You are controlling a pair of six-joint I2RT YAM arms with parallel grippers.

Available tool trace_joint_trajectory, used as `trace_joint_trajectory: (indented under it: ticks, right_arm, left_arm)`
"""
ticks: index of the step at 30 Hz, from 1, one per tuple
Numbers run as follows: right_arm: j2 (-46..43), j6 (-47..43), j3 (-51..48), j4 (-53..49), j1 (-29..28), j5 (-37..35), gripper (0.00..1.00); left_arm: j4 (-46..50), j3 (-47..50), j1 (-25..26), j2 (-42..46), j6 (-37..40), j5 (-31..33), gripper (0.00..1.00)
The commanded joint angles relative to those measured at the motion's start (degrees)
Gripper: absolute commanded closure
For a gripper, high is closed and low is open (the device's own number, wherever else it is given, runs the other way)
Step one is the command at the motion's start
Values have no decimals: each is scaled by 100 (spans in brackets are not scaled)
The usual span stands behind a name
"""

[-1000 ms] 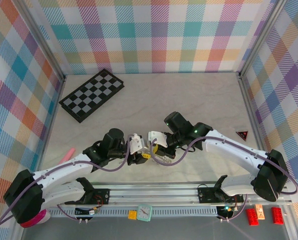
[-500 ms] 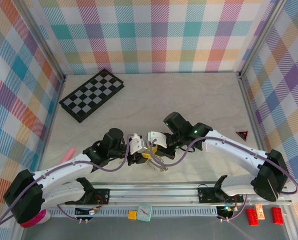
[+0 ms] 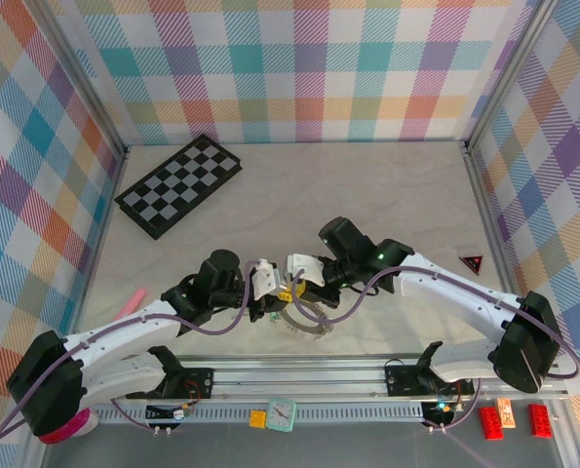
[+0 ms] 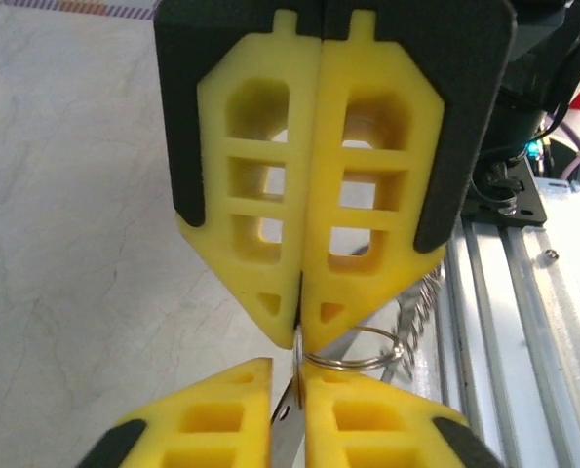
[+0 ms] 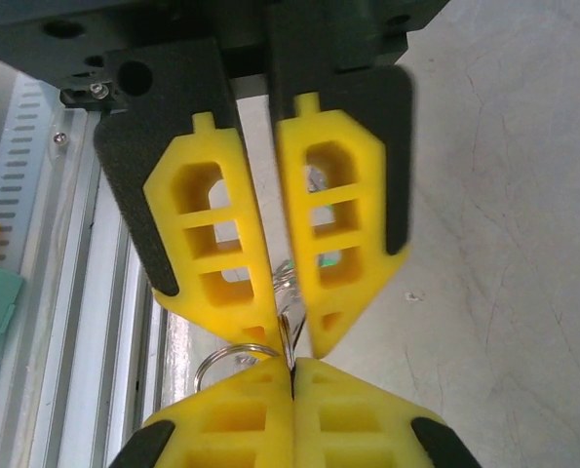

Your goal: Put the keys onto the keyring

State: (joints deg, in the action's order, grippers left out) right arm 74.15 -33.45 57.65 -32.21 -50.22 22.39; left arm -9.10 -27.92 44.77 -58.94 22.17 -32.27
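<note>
From above, the left gripper (image 3: 268,294) and the right gripper (image 3: 302,283) meet tip to tip at lower centre of the frame, low over the pale bench (image 3: 367,195). The keyring (image 3: 307,325) shows as a grey beaded loop just below them, close to the front rail; whether it hangs or lies flat I cannot tell. In the left wrist view the right gripper's yellow fingers (image 4: 260,244) are pressed flat together. A small wire loop (image 4: 353,365) pokes out at their tips, and a stretch of the beaded rim runs to its right. At the bottom edge the left gripper's own fingers close on a thin silver blade, most likely one of the keys (image 4: 288,434). The right wrist view agrees: the other gripper's fingers narrow on that blade, with a glint of mint green behind the lattice. The right gripper's own closed tips touch it, the wire loop beside them. Exactly what the right gripper clamps is hidden. The step in hand looks like threading — key held against ring. The next move likely calls for the right gripper to let go while the left keeps its grip.
</note>
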Motion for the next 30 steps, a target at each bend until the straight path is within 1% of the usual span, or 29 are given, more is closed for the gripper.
trace_joint_trajectory:
  ticks: [1,2,3,4,5,7,11,13,16,21,24,26,28,30]
  right_arm:
    - [-9,88,20,127,-58,462,100]
    - [-39,128,-34,207,-58,476,100]
    - [-98,168,-100,324,-59,476,94]
    - [-193,202,-209,463,-52,476,80]
    - [-318,222,-356,658,-29,504,72]
    - [-591,249,-686,1067,110,726,67]
    - [-1033,531,-1290,1992,570,1176,66]
    - [-1112,561,-1465,2220,704,1289,67]
    - [-1030,388,-1480,2113,733,1365,68]
    - [-978,314,-1404,1956,758,1616,74]
    - [-1088,330,-1392,1928,768,1773,71]
    - [-1192,426,-1404,1927,768,1543,67]
    - [-1355,609,-1422,1969,768,1233,65]
    - [-1595,1153,-1402,2033,767,796,57]
  left_arm:
    - [-256,-51,39,100,25,15,97]
    - [-279,-46,32,105,24,-5,99]
    - [-300,-34,35,111,24,-33,100]
    - [-326,-16,33,125,18,-55,100]
    - [-366,20,39,140,15,-69,100]
    - [-450,97,32,184,8,-84,100]
    - [-418,144,40,255,156,-209,100]
    - [-383,145,35,306,269,-298,100]
    - [-301,107,37,364,472,-435,100]
    - [85,-68,36,340,786,-499,100]
    - [239,-142,38,324,897,-428,100]
    - [216,-152,38,326,896,-333,100]
    - [166,-146,32,338,880,-169,100]
    - [44,-111,66,403,868,156,100]
